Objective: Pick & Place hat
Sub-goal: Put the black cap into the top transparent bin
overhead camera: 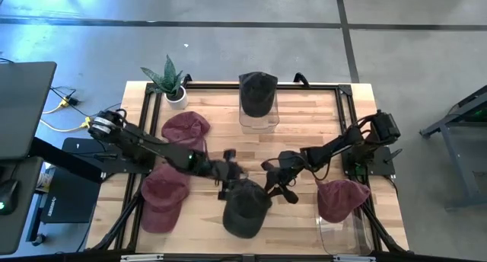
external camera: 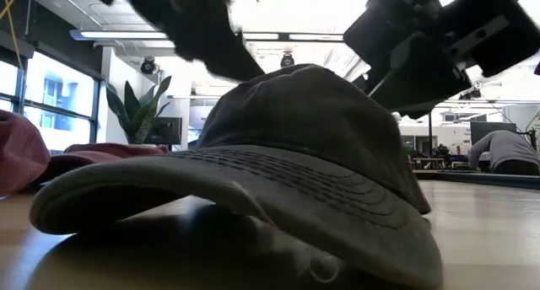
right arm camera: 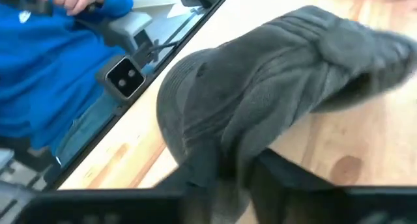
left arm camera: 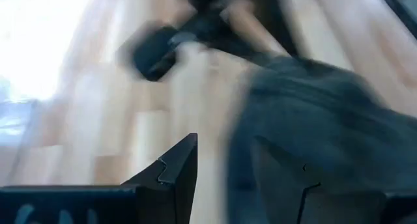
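Dark grey hat (overhead camera: pixel 245 209) lay on the wooden table (overhead camera: pixel 304 132) at the near edge, centre, brim facing the low cam. Right gripper (overhead camera: pixel 275 187) was at the hat's right side w/ crown fabric bunched between its fingers in the right wrist view, still closing on the hat. Left gripper (overhead camera: pixel 228 173) was just far-left of the hat; its fingers were apart and not holding anything. Two maroon caps (overhead camera: pixel 183 129) lay to the left, a 3rd maroon cap (overhead camera: pixel 340 197) sat on a clear container near right. Another dark hat (overhead camera: pixel 257 91) sat on a clear stand at far centre, potted plant (overhead camera: pixel 170 81) far left. Person in a blue sleeve (right arm camera: pixel 45 68) showed beyond the near edge.
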`<state>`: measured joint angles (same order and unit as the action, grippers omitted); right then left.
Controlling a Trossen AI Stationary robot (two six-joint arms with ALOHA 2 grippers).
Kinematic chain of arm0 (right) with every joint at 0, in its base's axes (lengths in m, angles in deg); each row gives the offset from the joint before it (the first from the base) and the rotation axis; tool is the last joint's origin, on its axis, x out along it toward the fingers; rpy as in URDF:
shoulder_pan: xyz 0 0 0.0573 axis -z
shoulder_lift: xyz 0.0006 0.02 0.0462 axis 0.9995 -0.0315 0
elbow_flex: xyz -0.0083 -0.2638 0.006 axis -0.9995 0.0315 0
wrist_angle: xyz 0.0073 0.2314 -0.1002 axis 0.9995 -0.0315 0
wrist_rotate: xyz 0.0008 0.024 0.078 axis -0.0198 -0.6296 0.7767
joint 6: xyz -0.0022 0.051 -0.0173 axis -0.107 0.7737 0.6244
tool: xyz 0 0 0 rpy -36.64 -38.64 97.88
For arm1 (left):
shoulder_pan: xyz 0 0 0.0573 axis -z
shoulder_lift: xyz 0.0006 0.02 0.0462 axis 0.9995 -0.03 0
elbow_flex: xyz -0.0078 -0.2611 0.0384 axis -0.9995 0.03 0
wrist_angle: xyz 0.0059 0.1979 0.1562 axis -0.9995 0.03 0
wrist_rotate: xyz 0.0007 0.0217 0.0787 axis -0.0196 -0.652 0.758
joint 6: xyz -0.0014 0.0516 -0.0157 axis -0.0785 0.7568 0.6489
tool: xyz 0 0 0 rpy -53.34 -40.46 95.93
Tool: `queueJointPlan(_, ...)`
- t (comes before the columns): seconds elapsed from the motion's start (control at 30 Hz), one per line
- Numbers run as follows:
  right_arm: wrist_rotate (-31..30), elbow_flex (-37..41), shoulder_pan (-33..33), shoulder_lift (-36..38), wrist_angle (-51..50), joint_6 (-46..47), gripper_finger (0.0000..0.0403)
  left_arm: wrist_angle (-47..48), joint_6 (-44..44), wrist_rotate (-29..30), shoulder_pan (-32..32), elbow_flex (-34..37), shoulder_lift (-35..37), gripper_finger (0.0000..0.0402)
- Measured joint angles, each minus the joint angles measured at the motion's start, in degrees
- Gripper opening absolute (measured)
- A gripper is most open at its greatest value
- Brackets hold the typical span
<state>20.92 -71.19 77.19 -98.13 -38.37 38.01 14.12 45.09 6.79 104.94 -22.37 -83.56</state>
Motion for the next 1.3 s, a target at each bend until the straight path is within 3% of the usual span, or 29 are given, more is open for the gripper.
queueJointPlan(0.1, 0.5, 0.0, -0.9, 0.0, -1.5, -2.3, 0.0012, -2.2, 1.0, -2.2, -2.9, -0.6, 0.5, 0.0138)
queueJointPlan(0.3, 1.9, 0.1, -2.6, 0.4, -3.3, -5.1, 0.0026, -6.7, 4.6, -15.3, -7.5, -0.6, -2.2, 0.0138)
queueJointPlan(0.43, 1.9, 0.1, -3.6, 0.4, -3.4, -9.5, 0.0006, -9.1, 4.7, -21.4, -9.6, -0.2, -7.9, 0.0138)
queueJointPlan(0.63, 1.9, 0.1, -4.2, 0.5, -0.6, -10.5, 0.0022, -14.2, 6.1, -27.6, -12.2, -2.0, -16.2, 0.0138)
queueJointPlan(0.7, 1.9, 0.0, -4.2, 0.5, -0.3, -11.0, 0.0017, -16.3, 6.3, -34.3, -13.1, -4.2, -19.5, 0.0138)
queueJointPlan(0.93, 1.9, 0.2, -4.2, 1.7, -3.8, -10.6, 0.0011, -16.0, 8.0, -67.6, -12.8, -8.9, -25.3, 0.0138)
queueJointPlan(1.0, 1.1, 0.2, -4.2, 2.2, -4.7, -9.3, 0.0016, -15.8, 8.8, -73.5, -12.3, -8.9, -25.3, 0.0138)
queueJointPlan(1.17, -1.0, 0.2, -4.2, 2.7, -6.5, -8.0, 0.0013, -12.2, 9.6, -75.0, -11.1, -8.6, -23.6, 0.0138)
queueJointPlan(1.3, -1.4, 0.2, -4.2, 2.7, -8.1, -7.9, 0.0006, -3.1, 15.1, -68.1, -11.4, -8.8, -20.4, 0.0138)
